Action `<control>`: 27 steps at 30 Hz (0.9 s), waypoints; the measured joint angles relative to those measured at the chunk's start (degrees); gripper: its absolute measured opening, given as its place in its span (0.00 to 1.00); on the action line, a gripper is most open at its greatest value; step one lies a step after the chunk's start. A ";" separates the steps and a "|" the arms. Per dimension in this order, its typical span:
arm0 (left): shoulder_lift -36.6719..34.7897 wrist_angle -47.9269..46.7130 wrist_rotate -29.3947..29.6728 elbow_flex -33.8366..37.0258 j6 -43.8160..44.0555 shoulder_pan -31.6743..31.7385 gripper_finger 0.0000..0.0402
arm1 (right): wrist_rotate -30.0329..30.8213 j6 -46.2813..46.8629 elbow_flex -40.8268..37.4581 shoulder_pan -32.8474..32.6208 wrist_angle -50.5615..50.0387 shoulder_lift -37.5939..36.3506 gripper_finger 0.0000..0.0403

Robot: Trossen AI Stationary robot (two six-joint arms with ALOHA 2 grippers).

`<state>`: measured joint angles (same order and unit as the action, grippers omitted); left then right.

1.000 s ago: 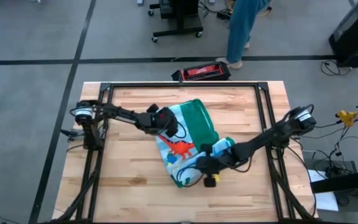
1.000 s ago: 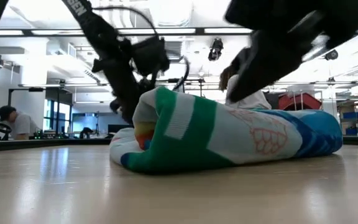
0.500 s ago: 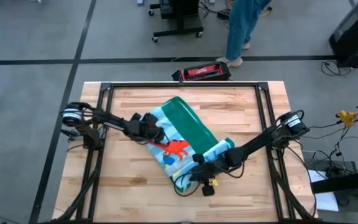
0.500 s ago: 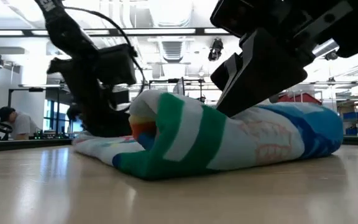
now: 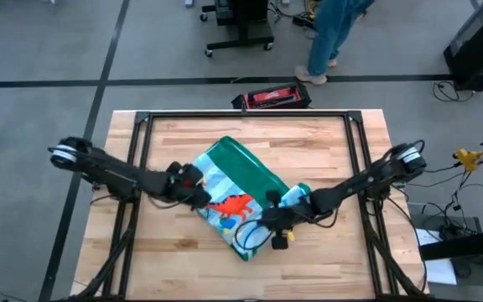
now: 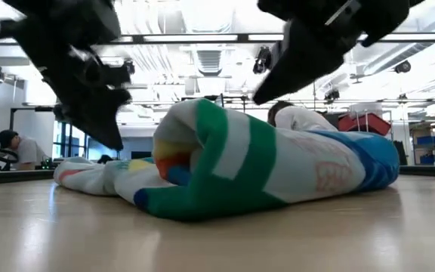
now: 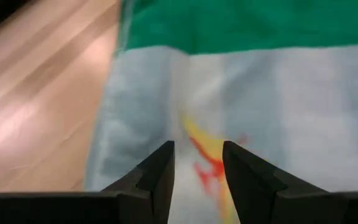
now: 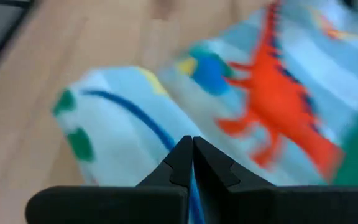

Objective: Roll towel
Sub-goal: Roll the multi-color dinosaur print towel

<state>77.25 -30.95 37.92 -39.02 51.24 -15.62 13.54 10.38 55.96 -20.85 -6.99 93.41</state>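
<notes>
The towel [image 5: 240, 197] is lying near the middle of the table [image 5: 342, 260], and its nearest edge is now bunched into a thick roll, fatter than half a second ago, so the rolling is well under way. The flat part behind it is spreading out further than before, leaving a long stretch to wind up.

The right pincer [image 5: 272, 236] is sitting at the roll's near end with its fingers pressed together. Whether any cloth is nipped between them I cannot tell; its own camera is showing only the closed tips over the printed cloth.

Further back, the left pincer [image 5: 189, 182] is drawing away toward its own side of the table and is now hanging over the towel's far flat edge, fingers [image 7: 159, 171] parted, with nothing visibly gripped.
</notes>
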 joint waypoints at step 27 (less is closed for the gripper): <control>35.99 38.15 11.78 -17.87 -16.26 -30.50 0.30 | 10.47 42.57 -14.06 3.78 -42.40 -21.38 0.00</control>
<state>113.24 7.20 49.70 -56.89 34.98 -46.12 24.01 52.95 41.90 -17.07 -49.39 72.02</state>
